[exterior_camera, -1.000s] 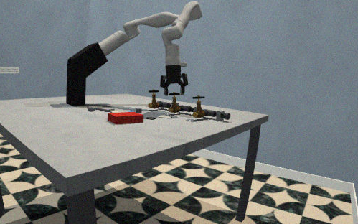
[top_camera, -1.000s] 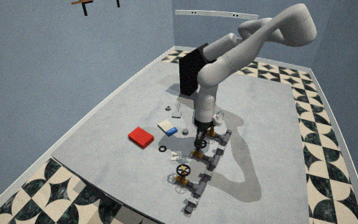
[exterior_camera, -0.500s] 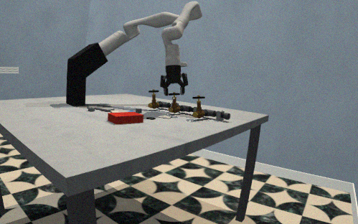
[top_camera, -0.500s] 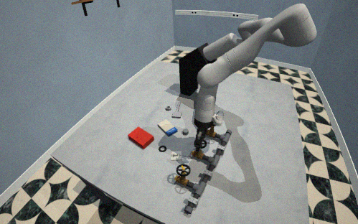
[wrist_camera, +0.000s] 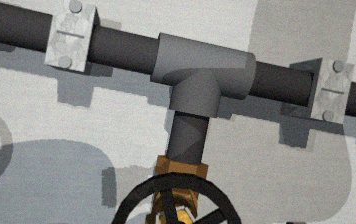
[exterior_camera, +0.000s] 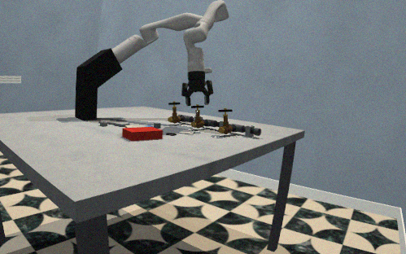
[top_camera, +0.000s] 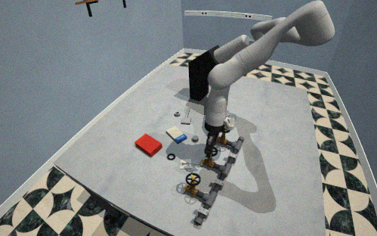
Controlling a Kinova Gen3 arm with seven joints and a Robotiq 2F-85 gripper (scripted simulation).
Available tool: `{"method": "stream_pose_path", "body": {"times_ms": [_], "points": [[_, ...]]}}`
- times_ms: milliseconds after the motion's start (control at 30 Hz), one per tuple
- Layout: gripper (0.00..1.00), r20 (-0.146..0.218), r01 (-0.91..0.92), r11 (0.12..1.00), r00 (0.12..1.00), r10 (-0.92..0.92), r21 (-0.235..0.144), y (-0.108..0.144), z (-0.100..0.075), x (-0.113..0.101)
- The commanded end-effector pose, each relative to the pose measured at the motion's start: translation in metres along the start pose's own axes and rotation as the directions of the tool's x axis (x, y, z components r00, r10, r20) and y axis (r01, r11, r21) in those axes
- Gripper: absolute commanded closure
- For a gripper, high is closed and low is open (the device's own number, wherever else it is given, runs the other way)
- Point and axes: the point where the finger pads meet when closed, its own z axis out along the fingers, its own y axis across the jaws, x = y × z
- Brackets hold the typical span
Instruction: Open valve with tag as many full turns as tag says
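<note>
Three brass valves with black handwheels stand along a grey pipe point(top_camera: 220, 170): a near one point(top_camera: 193, 181), a middle one point(top_camera: 212, 152) and a far one point(top_camera: 224, 132) partly hidden by the arm. My gripper point(exterior_camera: 197, 98) is open and empty, hanging just above the middle valve's handwheel point(exterior_camera: 197, 107). In the wrist view that handwheel point(wrist_camera: 176, 202) fills the bottom edge, under the pipe tee point(wrist_camera: 204, 75); my fingers are out of that view. A small white piece point(top_camera: 183, 164) lies beside the middle valve. No tag writing is readable.
A red box point(top_camera: 148, 144), a white and blue box point(top_camera: 176, 134), a black ring point(top_camera: 171, 156), a small grey cylinder point(top_camera: 195, 138) and a nut point(top_camera: 177, 113) lie left of the pipe. The black arm base point(top_camera: 202, 76) stands behind. Pipe clamps point(wrist_camera: 71, 35) hold the pipe down.
</note>
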Motion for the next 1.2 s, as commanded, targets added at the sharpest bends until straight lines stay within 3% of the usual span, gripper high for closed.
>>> {"method": "stream_pose_path", "body": {"times_ms": [0,667,1167], "points": [[0.00,0.001,0.000,1.000,1.000,0.000,-0.002,0.001,-0.006,-0.001],[0.00,0.001,-0.001,1.000,1.000,0.001,-0.002,0.000,-0.045,-0.001],[0.00,0.001,-0.001,1.000,1.000,0.001,-0.002,-0.001,-0.049,-0.001]]}}
